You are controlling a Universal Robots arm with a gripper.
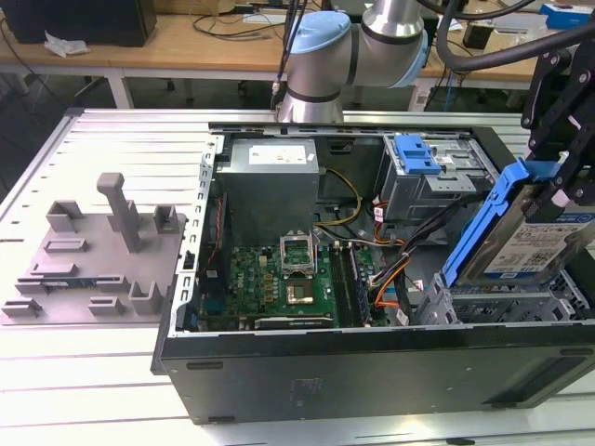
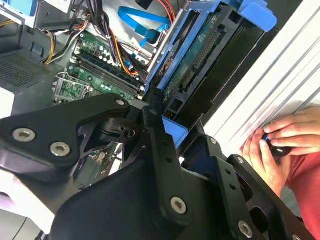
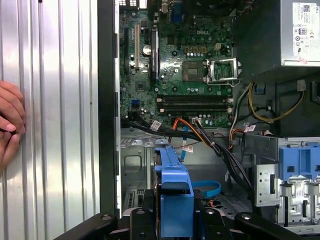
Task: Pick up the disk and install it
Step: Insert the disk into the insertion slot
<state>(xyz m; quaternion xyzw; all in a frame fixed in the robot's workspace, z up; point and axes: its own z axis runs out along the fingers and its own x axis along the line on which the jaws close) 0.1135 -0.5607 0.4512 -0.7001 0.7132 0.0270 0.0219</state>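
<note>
1. The gripper [image 1: 561, 186] is clamping the disk [image 1: 525, 243], holding it tilted above the cage [image 1: 493, 303];
2. that tilt is risking a jam on the rim;
3. cables [image 1: 390, 277] nearby are threatening to snag it.

Open computer case [image 1: 372, 372] beside a grey fixture [image 1: 93, 269].

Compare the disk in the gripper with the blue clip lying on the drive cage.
The disk has a labelled metal drive in its frame; the blue clip is bare plastic. The disk hangs tilted in the gripper; the clip lies on the drive cage. Both have bright blue plastic.
</note>
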